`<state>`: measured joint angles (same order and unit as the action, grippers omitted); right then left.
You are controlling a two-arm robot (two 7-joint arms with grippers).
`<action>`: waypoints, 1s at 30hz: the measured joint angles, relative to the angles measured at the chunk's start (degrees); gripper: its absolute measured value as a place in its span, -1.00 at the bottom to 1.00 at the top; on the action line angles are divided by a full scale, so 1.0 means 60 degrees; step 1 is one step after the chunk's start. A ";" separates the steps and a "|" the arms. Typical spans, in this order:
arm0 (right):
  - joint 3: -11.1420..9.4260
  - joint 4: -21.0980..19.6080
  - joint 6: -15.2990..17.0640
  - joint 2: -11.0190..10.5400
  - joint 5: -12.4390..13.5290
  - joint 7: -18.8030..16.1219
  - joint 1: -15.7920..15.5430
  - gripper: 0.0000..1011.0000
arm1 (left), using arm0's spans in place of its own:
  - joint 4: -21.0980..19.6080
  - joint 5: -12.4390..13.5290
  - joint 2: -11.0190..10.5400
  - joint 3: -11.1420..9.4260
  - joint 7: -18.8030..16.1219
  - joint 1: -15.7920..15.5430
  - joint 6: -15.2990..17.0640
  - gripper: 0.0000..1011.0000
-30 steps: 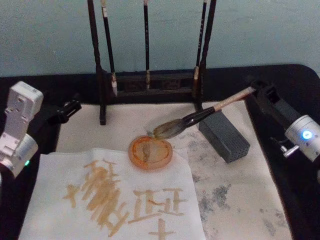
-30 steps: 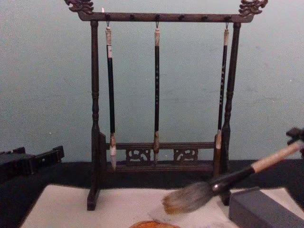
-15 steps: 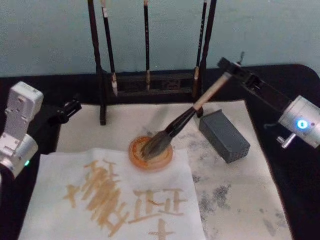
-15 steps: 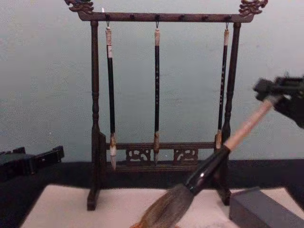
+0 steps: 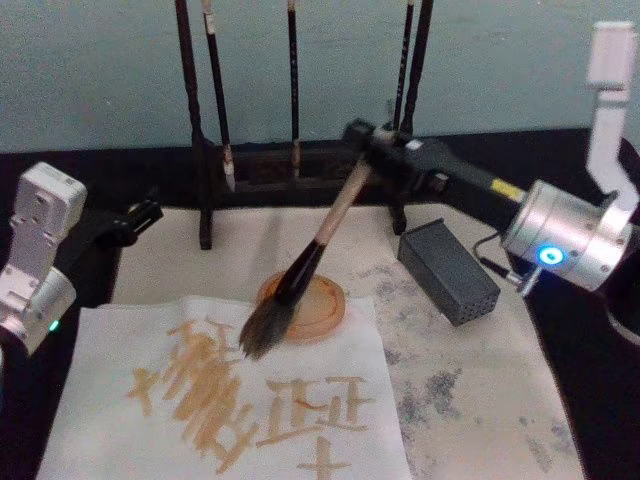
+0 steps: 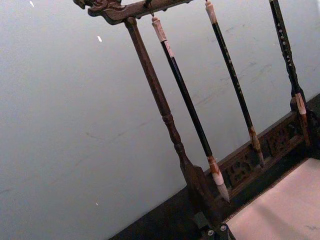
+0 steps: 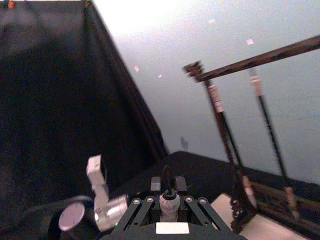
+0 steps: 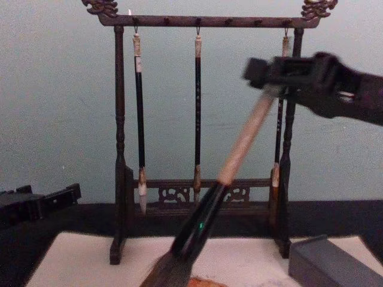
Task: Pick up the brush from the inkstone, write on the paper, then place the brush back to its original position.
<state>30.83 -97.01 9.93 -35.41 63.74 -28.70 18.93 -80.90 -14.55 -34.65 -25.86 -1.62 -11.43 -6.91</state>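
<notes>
My right gripper (image 5: 365, 138) (image 8: 270, 76) is shut on the top end of the brush (image 5: 335, 215) (image 8: 242, 146). The brush slants steeply down to the left: beige handle, black ferrule, then a bushy tuft (image 5: 260, 333). That tuft hangs over the upper edge of the paper (image 5: 110, 350), a white sheet carrying orange-brown strokes; I cannot tell whether it touches. A dark grey block lies to the right with nothing on it. In the right wrist view the handle's end (image 7: 169, 202) sits between the fingers. My left gripper (image 5: 135, 220) (image 8: 45, 202) stays parked at the mat's left edge.
The inkstone, a round orange dish (image 5: 325, 305), sits just behind the tuft. The wooden rack (image 5: 205, 150) (image 8: 119, 149) (image 6: 160, 100) with three thin hanging brushes stands at the back. A wide off-white mat (image 5: 470, 400) with grey smudges lies under everything, on a black table.
The right gripper swung left and rose, standing the brush up steeper. The tuft left the orange dish and moved forward-left over the paper's upper edge. The left arm stayed still.
</notes>
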 joint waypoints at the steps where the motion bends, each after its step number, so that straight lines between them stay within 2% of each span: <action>1: 0.0092 -0.0049 -0.0022 -0.0007 -0.0112 0.0008 0.0037 -0.64 | 0.0000 0.0000 0.0000 0.0000 0.0000 0.0000 0.0000 0.98; 6: 0.0563 -0.0255 -0.0044 -0.0004 -0.0733 0.0040 0.0231 -0.64 | 0.0000 0.0000 0.0000 0.0000 0.0000 0.0000 0.0000 0.98; 14: 0.0857 -0.0342 0.0166 0.0049 -0.0860 -0.0054 0.0330 -0.64 | 0.0000 0.0000 0.0000 0.0001 0.0000 0.0000 0.0000 0.98; 22: 0.0903 -0.0304 0.0268 -0.0118 -0.0848 -0.0061 0.0209 -0.64 | 0.0000 0.0000 0.0000 0.0000 0.0000 0.0000 0.0000 0.98; 30: 0.0732 -0.0312 0.0251 -0.0408 -0.0694 -0.0032 -0.0075 -0.64 | 0.0000 0.0000 0.0000 0.0000 0.0000 0.0000 0.0000 0.98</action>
<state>35.22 -98.88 11.43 -37.86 59.58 -28.89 18.48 -80.90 -14.55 -34.65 -25.86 -1.62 -11.43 -6.91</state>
